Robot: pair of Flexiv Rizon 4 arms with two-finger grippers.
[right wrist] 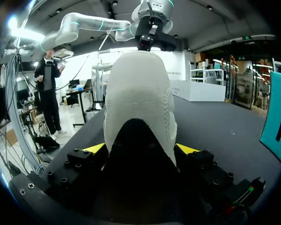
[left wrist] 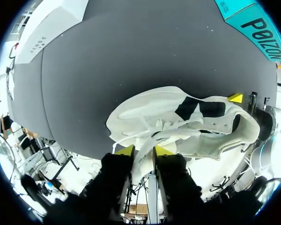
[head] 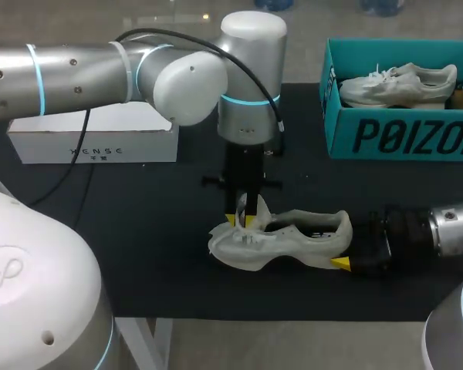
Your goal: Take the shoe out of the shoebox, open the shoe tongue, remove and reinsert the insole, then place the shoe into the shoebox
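A white shoe (head: 285, 239) stands upright on the black mat, near the table's front edge. My left gripper (head: 245, 218) comes straight down onto its middle. In the left wrist view the yellow tips (left wrist: 125, 151) pinch the raised tongue (left wrist: 143, 157) of the shoe (left wrist: 178, 117) from both sides. My right gripper (head: 343, 248) reaches in low from the right and is shut on the heel. In the right wrist view the heel of the shoe (right wrist: 138, 93) fills the gap between my right gripper's (right wrist: 140, 149) fingers. The insole shows through the shoe's opening.
The teal shoebox (head: 401, 139) stands open at the back right with a second white shoe (head: 397, 83) inside. A white closed box (head: 92, 139) lies at the back left, partly under my left arm. The black mat (head: 139, 231) is bare to the shoe's left.
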